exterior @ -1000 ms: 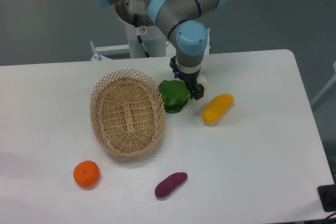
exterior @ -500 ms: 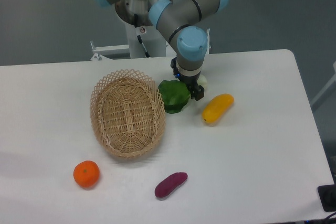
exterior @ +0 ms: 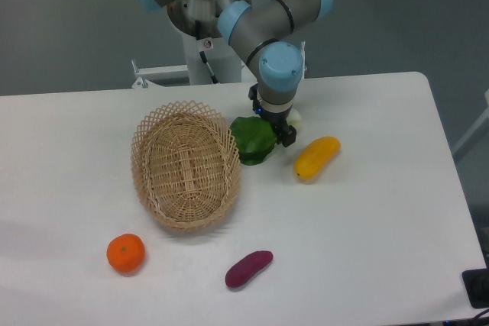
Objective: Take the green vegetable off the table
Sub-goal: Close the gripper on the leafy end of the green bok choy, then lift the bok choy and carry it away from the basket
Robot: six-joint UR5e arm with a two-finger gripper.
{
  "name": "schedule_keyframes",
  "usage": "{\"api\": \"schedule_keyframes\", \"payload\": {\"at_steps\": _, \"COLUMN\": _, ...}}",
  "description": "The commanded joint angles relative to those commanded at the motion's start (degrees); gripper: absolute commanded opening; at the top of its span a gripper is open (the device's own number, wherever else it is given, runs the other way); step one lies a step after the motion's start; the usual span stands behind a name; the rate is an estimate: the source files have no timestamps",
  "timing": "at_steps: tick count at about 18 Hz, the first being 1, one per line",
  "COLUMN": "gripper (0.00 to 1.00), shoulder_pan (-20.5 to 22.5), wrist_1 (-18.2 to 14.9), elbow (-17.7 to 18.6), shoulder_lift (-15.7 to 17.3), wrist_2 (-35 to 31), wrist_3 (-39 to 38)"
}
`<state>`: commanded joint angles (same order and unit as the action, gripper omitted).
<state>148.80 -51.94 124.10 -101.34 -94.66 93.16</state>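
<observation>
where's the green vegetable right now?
The green vegetable lies on the table behind centre, between the wicker basket and the yellow vegetable, right under the gripper.

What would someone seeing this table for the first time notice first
The grey and blue robot arm reaches down from the table's far edge, its hand low over the green vegetable beside the wicker basket. Bright toys dot the white top: a yellow vegetable right of the hand, an orange and a purple sweet potato near the front.
</observation>
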Motion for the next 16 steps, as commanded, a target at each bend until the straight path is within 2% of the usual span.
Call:
{"api": "schedule_keyframes", "payload": {"at_steps": 1, "gripper": 0.48, "shoulder_pan": 0.3, "wrist_1": 0.1, "elbow": -0.2, "shoulder_lift": 0.0, "wrist_2": 0.0, "wrist_3": 0.1}}
{"api": "schedule_keyframes", "payload": {"at_steps": 3, "gripper": 0.43, "shoulder_pan": 0.4, "wrist_1": 0.0, "elbow": -0.4, "shoulder_lift": 0.2, "wrist_2": 0.1, "wrist_3": 0.2}}
{"api": "schedule_keyframes", "payload": {"at_steps": 7, "gripper": 0.42, "shoulder_pan": 1.3, "wrist_1": -0.1, "elbow": -1.4, "shoulder_lift": 0.6, "wrist_2": 0.2, "wrist_3": 0.4}}
{"api": "schedule_keyframes", "payload": {"at_steps": 12, "gripper": 0.42, "shoulder_pan": 1.5, "wrist_1": -1.3, "elbow": -4.7, "shoulder_lift": 0.9, "wrist_2": 0.0, "wrist_3": 0.4}}
{"api": "schedule_keyframes", "payload": {"at_steps": 14, "gripper": 0.42, "shoulder_pan": 1.8, "wrist_1": -3.6, "elbow": -6.8, "shoulder_lift": 1.0, "wrist_2": 0.0, "wrist_3": 0.3}}
{"api": "schedule_keyframes", "payload": {"at_steps": 16, "gripper": 0.42, "shoulder_pan": 1.8, "wrist_1": -7.6, "elbow": -9.8, "shoulder_lift": 1.0, "wrist_2": 0.0, "wrist_3": 0.2}}
